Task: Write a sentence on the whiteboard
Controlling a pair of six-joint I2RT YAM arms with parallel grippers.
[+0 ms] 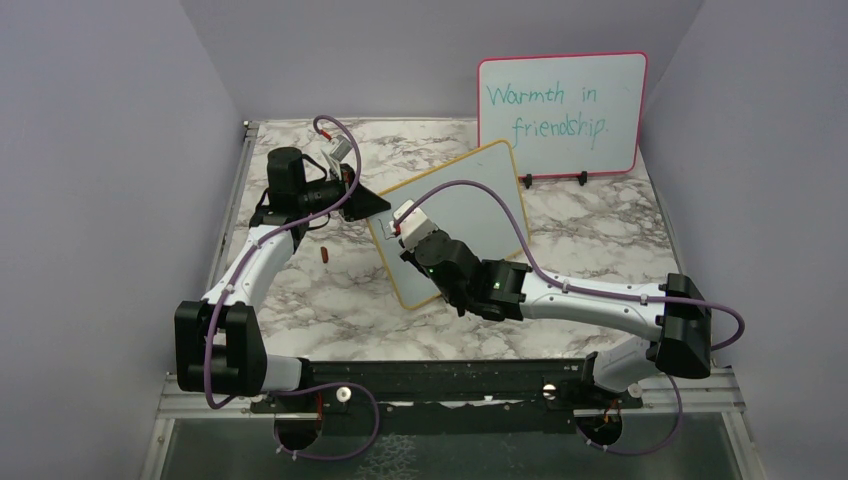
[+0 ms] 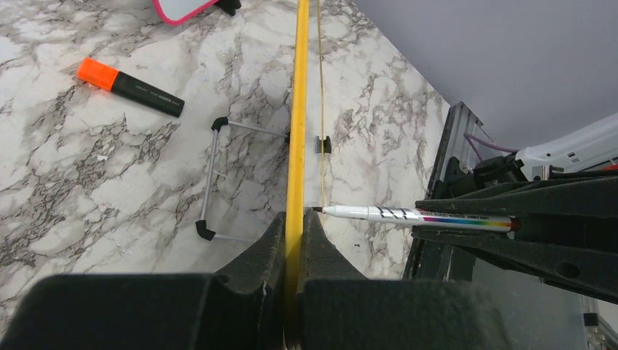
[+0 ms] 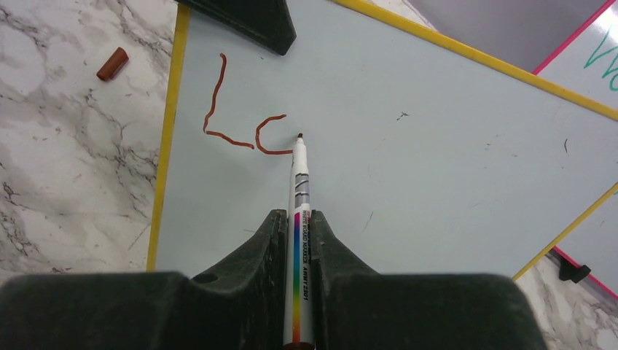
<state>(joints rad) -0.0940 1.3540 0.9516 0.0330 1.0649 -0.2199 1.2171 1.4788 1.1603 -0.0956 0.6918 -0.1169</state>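
Your right gripper (image 3: 299,219) clamps the marker (image 3: 300,182), axis pointing straight ahead, tip on the whiteboard (image 3: 437,160); your left gripper (image 2: 294,222) clamps its edge.

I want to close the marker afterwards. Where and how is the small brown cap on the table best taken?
Grip the brown cap at its middle, coming straight down from above. It lies flat on its side on the marble table, apart from the whiteboard, so the tool can probably close across its round body with room on both sides.
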